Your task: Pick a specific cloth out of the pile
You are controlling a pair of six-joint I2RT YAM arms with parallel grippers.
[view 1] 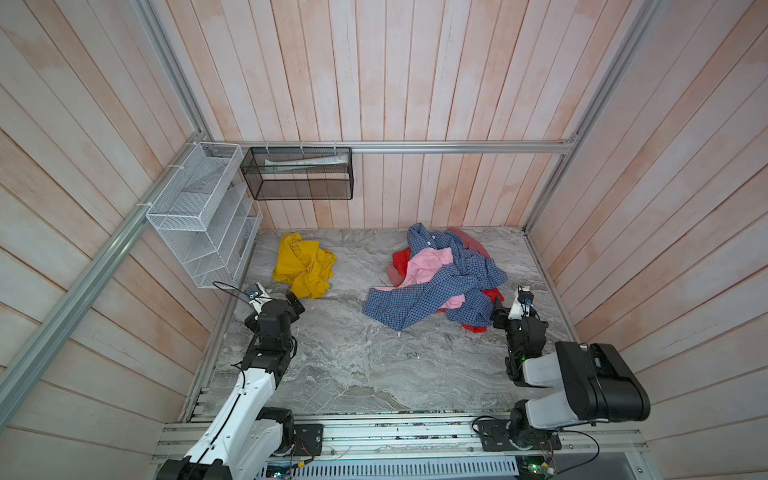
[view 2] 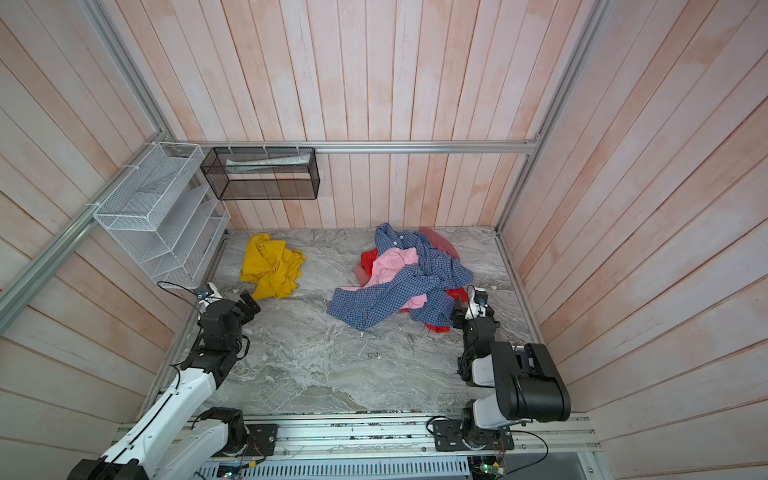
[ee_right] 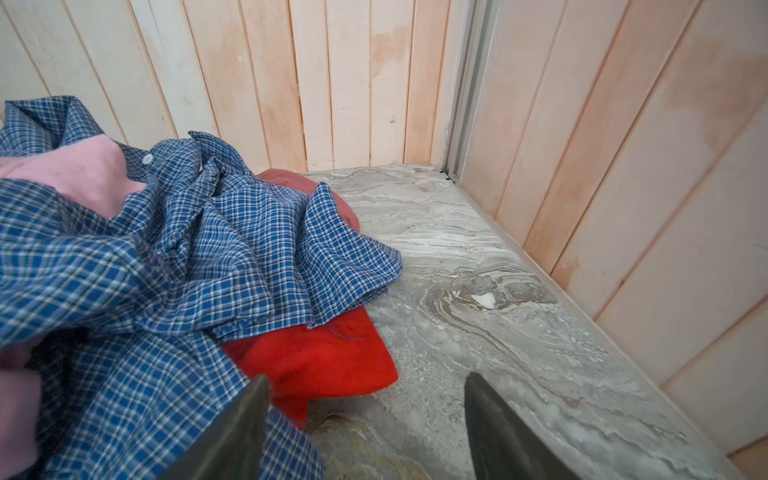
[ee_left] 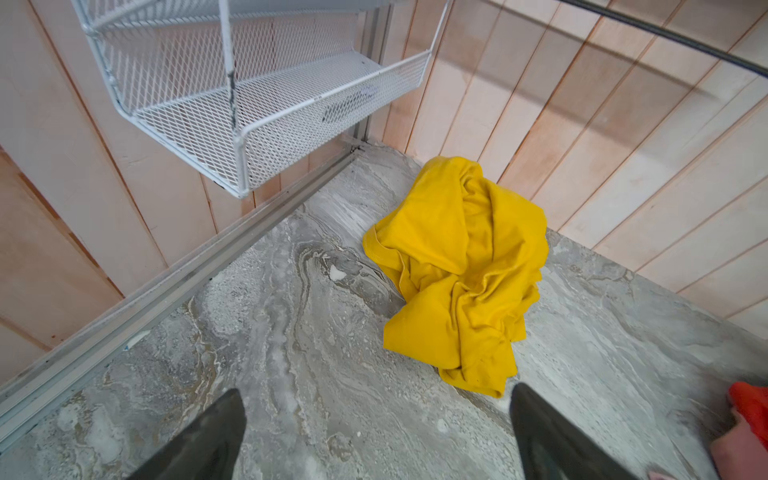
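Observation:
The cloth (view 1: 305,266) (view 2: 272,266), mustard yellow and crumpled, lies alone on the marble table at the back left, apart from the pile. In the left wrist view the cloth (ee_left: 457,274) sits just ahead of my left gripper (ee_left: 374,390), which is open and empty above bare table. That left gripper (view 1: 295,301) (view 2: 249,301) hovers near the cloth's front edge. The pile (view 1: 440,278) (view 2: 407,278) (ee_right: 166,249) is a blue checked shirt over pink and red pieces. My right gripper (ee_right: 366,377) (view 1: 507,305) (view 2: 467,305) stands open at the pile's right edge, holding nothing.
A white wire rack (view 1: 203,216) (ee_left: 257,95) hangs on the left wall over the table's back left corner. A black mesh basket (view 1: 299,174) hangs on the back wall. Wooden walls close the table on three sides; an aluminium rail (view 1: 395,432) runs along the front.

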